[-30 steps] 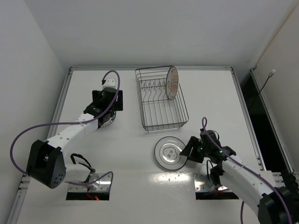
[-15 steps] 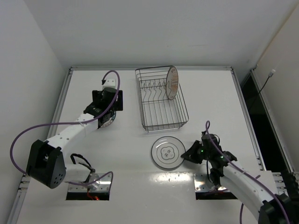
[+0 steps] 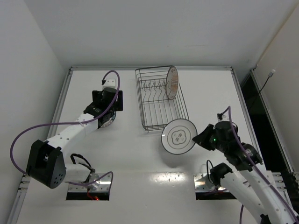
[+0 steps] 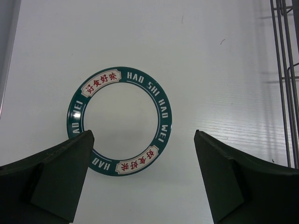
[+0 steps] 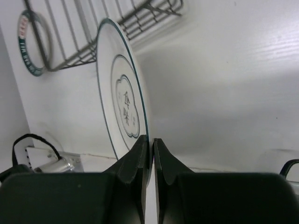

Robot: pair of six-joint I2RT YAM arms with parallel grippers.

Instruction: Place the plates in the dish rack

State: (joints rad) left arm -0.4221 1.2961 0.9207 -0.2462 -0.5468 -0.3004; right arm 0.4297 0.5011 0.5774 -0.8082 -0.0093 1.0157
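Observation:
My right gripper (image 3: pixel 200 138) (image 5: pixel 151 139) is shut on the rim of the grey-ringed plate (image 3: pixel 178 136) (image 5: pixel 124 102). It holds the plate off the table and tilted up, just in front of the near right corner of the dish rack (image 3: pixel 142 108) (image 5: pixel 93 32). The orange-patterned plate (image 3: pixel 172 82) stands on edge at the rack's far right. The dark-rimmed plate (image 4: pixel 124 119) (image 3: pixel 107 122) (image 5: pixel 28 44) lies flat on the table left of the rack. My left gripper (image 3: pixel 108 105) (image 4: pixel 142 133) hangs open above it, touching nothing.
The table's raised edges run along the left (image 3: pixel 63 100) and right (image 3: pixel 243 107) sides. Two cut-outs with cables (image 3: pixel 88 186) and a metal plate (image 3: pixel 208 183) lie at the near edge by the arm bases. A purple cable (image 3: pixel 28 133) loops from the left arm.
My right gripper closed on the grey-ringed plate's rim, lifted it off the table and swung it up and back toward the rack. The left arm has not moved.

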